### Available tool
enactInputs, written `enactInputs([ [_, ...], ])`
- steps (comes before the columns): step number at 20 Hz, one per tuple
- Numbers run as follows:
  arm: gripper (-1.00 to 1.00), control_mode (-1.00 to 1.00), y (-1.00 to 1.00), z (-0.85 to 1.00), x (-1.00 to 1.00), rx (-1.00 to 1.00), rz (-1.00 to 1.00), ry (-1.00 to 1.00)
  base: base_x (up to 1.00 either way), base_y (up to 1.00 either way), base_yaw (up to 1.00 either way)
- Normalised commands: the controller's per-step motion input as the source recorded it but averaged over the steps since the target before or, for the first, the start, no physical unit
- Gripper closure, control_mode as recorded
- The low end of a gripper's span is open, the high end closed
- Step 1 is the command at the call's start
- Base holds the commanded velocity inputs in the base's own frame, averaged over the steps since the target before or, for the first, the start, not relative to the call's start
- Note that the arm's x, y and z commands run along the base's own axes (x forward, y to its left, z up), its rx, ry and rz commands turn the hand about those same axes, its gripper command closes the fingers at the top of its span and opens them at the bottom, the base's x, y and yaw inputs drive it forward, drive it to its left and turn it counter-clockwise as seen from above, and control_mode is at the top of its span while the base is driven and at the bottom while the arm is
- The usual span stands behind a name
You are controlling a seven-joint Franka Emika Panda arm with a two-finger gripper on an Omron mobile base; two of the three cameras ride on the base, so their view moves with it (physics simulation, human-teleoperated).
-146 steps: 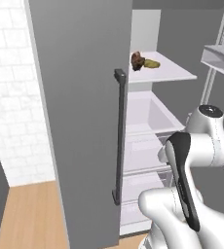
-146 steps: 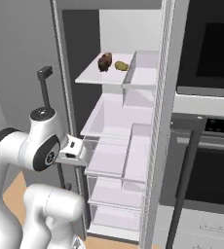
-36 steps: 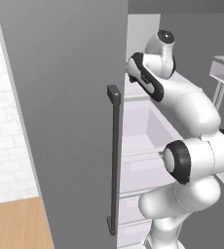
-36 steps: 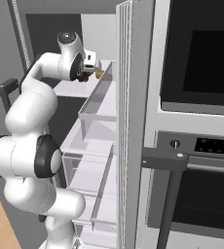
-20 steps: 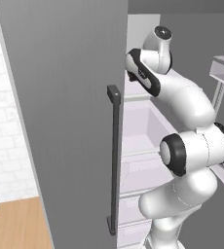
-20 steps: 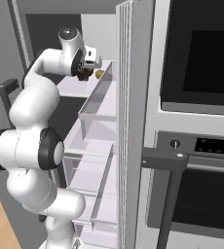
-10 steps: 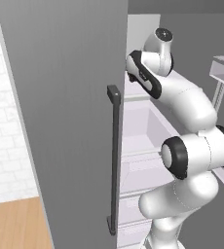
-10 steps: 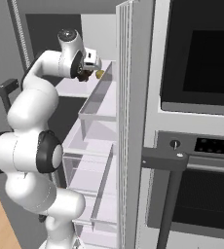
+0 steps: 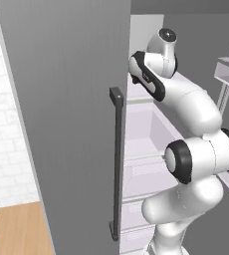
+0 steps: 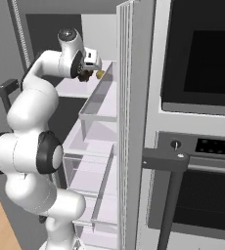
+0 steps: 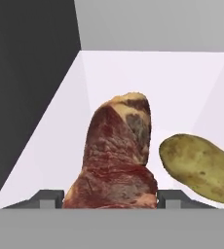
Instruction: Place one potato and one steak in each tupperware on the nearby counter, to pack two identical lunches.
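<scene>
In the hand view a raw red steak (image 11: 116, 160) stands upright on the white fridge shelf (image 11: 133, 73). My gripper (image 11: 110, 198) is shut on its lower part, with one dark fingertip (image 11: 50, 198) against each side. A brownish potato (image 11: 201, 165) lies on the same shelf just right of the steak, apart from the fingers. In the right base view the gripper (image 10: 87, 73) reaches onto the upper shelf, where the dark steak (image 10: 84, 76) and the yellowish potato (image 10: 100, 74) sit at its tip.
The grey fridge door (image 9: 61, 99) with its dark handle (image 9: 117, 164) stands open to the arm's left. Clear drawers (image 10: 97, 105) sit below the shelf. A wall oven (image 10: 202, 53) with a bar handle (image 10: 166, 161) stands to the right.
The jaws have closed in on the steak. The arm has hardly moved over the last second.
</scene>
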Motion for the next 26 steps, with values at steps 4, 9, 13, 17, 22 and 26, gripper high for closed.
enactInputs([
  [4,1.0,-1.0,0.0,0.23,-0.43,0.0,0.0,-0.02,0.0,0.0,0.0],
  [9,1.0,-1.0,-0.1,0.39,-0.95,0.0,0.02,-0.02,0.0,0.0,0.0],
  [13,1.0,-1.0,-0.1,0.01,-1.0,0.0,0.07,0.0,0.0,0.0,0.0],
  [17,1.0,-1.0,-0.2,-0.1,-1.0,-0.01,0.07,0.0,0.0,0.0,0.0],
  [22,1.0,-1.0,-0.21,-0.35,-1.0,-0.11,0.05,0.03,0.0,0.0,0.0],
  [26,1.0,-1.0,-0.02,-0.82,-1.0,-0.19,0.03,0.09,0.0,0.0,0.0],
])
